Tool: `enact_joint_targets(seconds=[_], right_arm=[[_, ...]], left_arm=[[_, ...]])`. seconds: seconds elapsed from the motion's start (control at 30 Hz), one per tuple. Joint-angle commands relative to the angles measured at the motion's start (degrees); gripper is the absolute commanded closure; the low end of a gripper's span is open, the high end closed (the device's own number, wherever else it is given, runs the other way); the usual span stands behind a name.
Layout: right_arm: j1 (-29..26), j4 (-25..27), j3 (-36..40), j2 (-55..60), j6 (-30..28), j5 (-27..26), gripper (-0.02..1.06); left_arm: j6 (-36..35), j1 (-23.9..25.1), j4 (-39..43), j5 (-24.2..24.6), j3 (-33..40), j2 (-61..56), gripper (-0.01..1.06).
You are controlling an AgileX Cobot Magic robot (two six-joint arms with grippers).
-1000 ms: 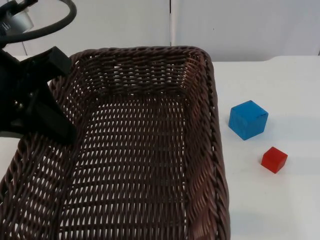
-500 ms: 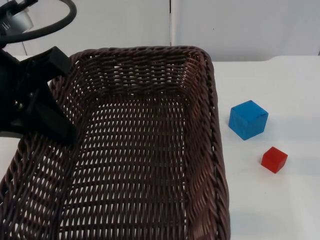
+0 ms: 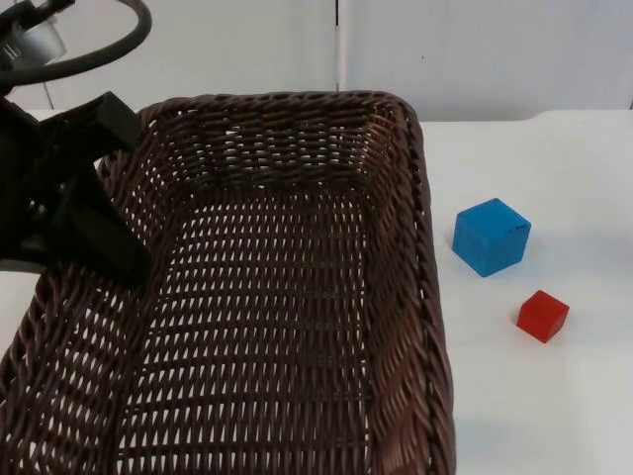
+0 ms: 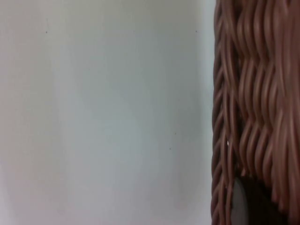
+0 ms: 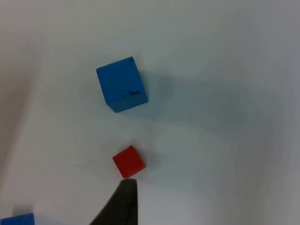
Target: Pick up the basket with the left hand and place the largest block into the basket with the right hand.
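The blue block [image 3: 491, 237], the largest one near the basket, sits on the white table [image 3: 554, 396] just beside the basket's long side wall, apart from it and untouched. In the right wrist view the blue block [image 5: 122, 84] lies ahead of the right gripper [image 5: 123, 201], of which one dark fingertip can be seen; how wide that gripper stands cannot be told. The small red block [image 3: 542, 316] rests near the blue block, a little farther from the basket, and in the right wrist view the red block [image 5: 129, 161] lies between the blue block and the fingertip, just off its end. An edge of another blue piece [image 5: 18, 219] also lies on the table, well apart from the blue block. The brown wicker basket [image 3: 415, 297] holds nothing; its woven floor lies bare. The left gripper [image 3: 84, 223] is clamped onto the basket's rim on the side away from the blue block, one black finger reaching down inside the wall. In the left wrist view the woven wall of the basket [image 4: 253, 93] stands right against the left gripper, with the table beyond it.
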Motion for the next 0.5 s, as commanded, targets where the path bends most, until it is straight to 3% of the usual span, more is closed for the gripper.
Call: enact_joint_targets(seconds=[0.0,0.23,0.33,0.47], right_arm=[[1.49,0.84,-2.23,2.76,-0.92,0.49,-0.01],[9.48,-3.42,-5.15,10.05,-0.92,-2.86,-0.01],[13.72,-8.0,-5.2,14.67,-0.75,-5.35,-0.01],[14.24,-8.14,-5.2,18.22,-0.36,-8.04,-0.01]], left_arm=[[-0.23,-0.18,-2.12,0.24,0.07,-0.87,1.05],[-0.22,-0.18,-2.01,0.24,0.07,-0.87,1.05],[-0.22,-0.18,-2.01,0.24,0.07,-0.87,1.05],[-0.22,-0.18,-2.01,0.24,0.07,-0.87,1.05]])
